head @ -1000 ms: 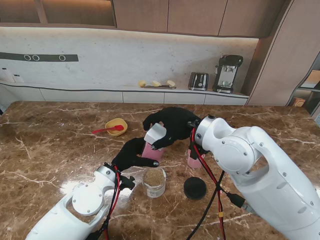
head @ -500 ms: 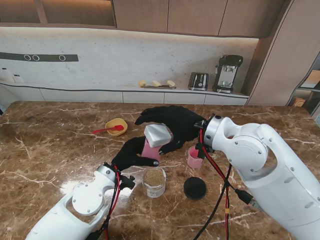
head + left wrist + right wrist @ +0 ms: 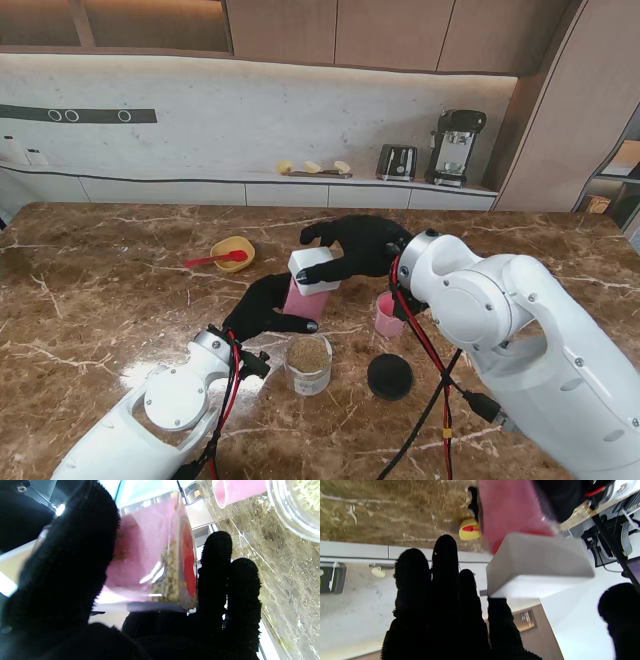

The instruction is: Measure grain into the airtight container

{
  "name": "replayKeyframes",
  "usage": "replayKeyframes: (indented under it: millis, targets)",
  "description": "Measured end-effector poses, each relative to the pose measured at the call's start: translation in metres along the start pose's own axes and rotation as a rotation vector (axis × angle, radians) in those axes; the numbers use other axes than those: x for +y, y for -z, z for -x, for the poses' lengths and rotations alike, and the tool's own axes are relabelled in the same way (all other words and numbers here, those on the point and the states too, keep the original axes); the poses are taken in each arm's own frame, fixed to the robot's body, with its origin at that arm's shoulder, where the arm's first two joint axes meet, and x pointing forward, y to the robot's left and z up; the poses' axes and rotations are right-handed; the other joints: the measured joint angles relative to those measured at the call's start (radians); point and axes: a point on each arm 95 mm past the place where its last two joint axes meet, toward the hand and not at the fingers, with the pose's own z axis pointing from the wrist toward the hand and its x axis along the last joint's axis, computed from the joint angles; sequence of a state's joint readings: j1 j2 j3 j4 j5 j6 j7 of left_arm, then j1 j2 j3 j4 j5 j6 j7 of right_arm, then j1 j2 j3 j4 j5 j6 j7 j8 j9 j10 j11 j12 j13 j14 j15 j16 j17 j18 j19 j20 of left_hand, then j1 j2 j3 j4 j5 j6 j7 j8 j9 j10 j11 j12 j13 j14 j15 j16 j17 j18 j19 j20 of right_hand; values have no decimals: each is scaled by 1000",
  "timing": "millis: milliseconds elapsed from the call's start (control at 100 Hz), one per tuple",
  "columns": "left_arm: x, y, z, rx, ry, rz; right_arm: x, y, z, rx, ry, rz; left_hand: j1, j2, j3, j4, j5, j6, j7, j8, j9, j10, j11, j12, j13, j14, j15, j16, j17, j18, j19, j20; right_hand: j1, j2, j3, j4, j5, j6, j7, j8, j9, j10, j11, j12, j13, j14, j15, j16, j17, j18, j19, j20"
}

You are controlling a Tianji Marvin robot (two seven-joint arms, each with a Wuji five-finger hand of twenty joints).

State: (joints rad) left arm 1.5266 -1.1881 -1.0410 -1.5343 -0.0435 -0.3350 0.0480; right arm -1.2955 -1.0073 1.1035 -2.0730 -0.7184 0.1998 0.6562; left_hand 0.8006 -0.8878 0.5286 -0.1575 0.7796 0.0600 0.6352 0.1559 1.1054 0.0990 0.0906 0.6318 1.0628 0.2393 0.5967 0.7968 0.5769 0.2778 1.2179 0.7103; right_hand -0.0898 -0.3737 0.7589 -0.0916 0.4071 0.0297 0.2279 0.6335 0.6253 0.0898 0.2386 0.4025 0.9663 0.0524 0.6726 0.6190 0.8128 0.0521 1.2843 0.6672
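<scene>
Stand view, frame centre: left hand [image 3: 262, 308] gripped the pink container [image 3: 305, 301]; right hand [image 3: 362, 246] held its white lid [image 3: 314, 270] on top; grain jar [image 3: 309, 364] stood lower centre

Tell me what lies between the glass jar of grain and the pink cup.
Only bare marble table shows between the glass jar and the pink cup in the stand view; the black lid sits nearer to me.

Overhead view of the marble table [image 3: 90, 300]. The left hand [image 3: 262, 308] grips the pink container [image 3: 304, 301] from the side — the right hand [image 3: 355, 246] rests on its white lid [image 3: 315, 270]. Nearer to me stand a glass jar of grain [image 3: 309, 363] and a black lid [image 3: 390, 376]; a pink cup [image 3: 388, 316] and yellow bowl [image 3: 233, 252] lie beyond.
</scene>
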Motion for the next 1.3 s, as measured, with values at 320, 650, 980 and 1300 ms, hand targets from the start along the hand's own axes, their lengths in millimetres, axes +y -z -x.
replayKeyframes:
  millis: [320, 650, 980, 1300]
  targets:
    - [0, 0, 0, 3, -2, 3, -3, -13, -18, 53, 15, -29, 0, 0, 0, 0, 0, 0, 0, 0, 0, 0, 0, 0, 0, 0, 0, 0, 0, 0, -2, 10, 144, -92, -24, 0, 79, 0, 47, 30, 110, -1, 47, 1, 113, -21, 42, -4, 107, -4, 49, -108]
    - [-2, 1, 2, 0, -10, -3, -3, -23, -20, 141, 22, 78, 0, 0, 0, 0, 0, 0, 0, 10, 0, -1, 0, 0, 0, 0, 0, 0, 0, 0, -2, 10, 505, -318, 132, -5, 282, -33, 199, 32, 271, -24, 117, 4, 156, 52, -38, -24, 151, 51, 45, -194]
    - [-3, 1, 2, 2, -12, -14, 4, -14, -12, 169, -41, 165, 0, 0, 0, 0, 0, 0, 0, 10, 0, -1, 0, 0, 0, 0, 0, 0, 0, 0, -2, 12, 515, -374, 218, -91, 313, -65, 255, 31, 296, -50, 125, 24, 156, 68, -128, -39, 151, 64, 8, -218]
    - [-10, 6, 1, 13, -23, -47, 28, 31, 23, -36, -49, 286, 0, 0, 0, 0, 0, 0, 0, 10, 0, -1, 0, 0, 0, 0, 0, 0, 0, 0, -2, 15, 515, -373, 225, -92, 313, -65, 255, 19, 296, -51, 123, 24, 155, 68, -132, -39, 150, 64, 5, -218]
